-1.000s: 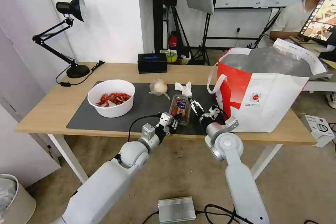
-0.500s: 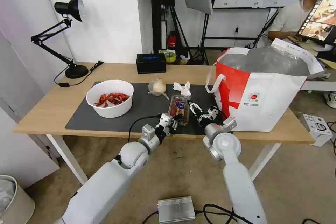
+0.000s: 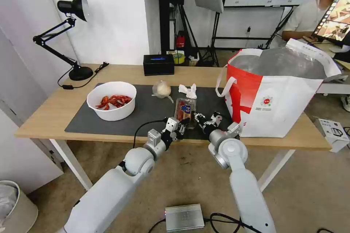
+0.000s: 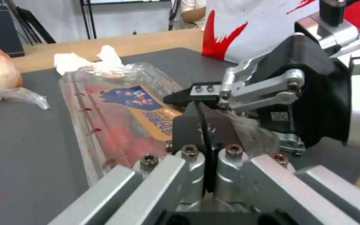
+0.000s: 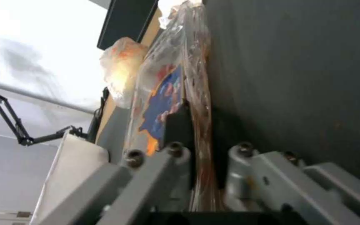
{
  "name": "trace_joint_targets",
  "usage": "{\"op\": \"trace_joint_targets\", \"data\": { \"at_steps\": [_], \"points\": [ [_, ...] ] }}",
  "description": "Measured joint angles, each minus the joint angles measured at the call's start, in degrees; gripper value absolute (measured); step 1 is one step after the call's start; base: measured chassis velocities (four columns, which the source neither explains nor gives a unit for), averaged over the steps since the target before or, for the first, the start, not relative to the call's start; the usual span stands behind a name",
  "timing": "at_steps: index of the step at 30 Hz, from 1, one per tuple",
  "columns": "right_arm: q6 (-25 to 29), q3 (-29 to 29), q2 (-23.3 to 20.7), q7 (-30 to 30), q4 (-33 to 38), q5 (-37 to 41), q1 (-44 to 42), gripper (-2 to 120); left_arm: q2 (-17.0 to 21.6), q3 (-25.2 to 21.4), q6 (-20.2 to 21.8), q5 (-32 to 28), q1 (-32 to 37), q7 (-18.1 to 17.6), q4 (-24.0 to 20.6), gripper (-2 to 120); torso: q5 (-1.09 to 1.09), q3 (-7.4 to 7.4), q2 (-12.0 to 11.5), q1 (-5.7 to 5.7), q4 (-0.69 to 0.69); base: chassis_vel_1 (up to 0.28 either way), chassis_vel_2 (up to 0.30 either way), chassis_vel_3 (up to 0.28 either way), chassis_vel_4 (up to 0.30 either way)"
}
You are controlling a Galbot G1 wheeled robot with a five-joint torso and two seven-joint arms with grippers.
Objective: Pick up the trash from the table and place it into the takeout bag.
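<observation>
The bag (image 3: 277, 91) stood on the worktop (image 3: 47, 111) beside the right tool (image 3: 198, 118). The tray (image 3: 184, 108) lay on the mat (image 3: 146, 111), pinched at its near edge by both the left tool (image 3: 185, 123) and the right.

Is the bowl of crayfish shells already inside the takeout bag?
No, the white bowl of red shells sits on the dark mat, well apart from the takeout bag.

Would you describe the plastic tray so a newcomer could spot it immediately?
Start at the dark grey mat on the table. The clear plastic tray lies near its front edge, between both grippers. Unlike its neighbours, it is flat and carries a blue label.
</observation>
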Motion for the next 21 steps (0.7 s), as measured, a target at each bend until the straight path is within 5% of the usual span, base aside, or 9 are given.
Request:
{"op": "trace_joint_targets", "data": {
  "at_steps": [12, 21],
  "points": [
    [0.1, -0.2, 0.3, -0.2, 0.4, -0.9, 0.0, 0, -0.2, -0.1, -0.1, -0.3, 0.2, 0.0, -0.3, 0, -0.04, -0.02, 0.0, -0.02, -0.03, 0.000, 0.000, 0.000, 0.000],
    [0.3, -0.3, 0.4, -0.3, 0.9, -1.0, 0.0, 0, 0.6, -1.6, -0.4, -1.7, -0.2, -0.1, -2.8, 31, -0.04, -0.02, 0.0, -0.02, -0.03, 0.000, 0.000, 0.000, 0.000]
  ]
}}
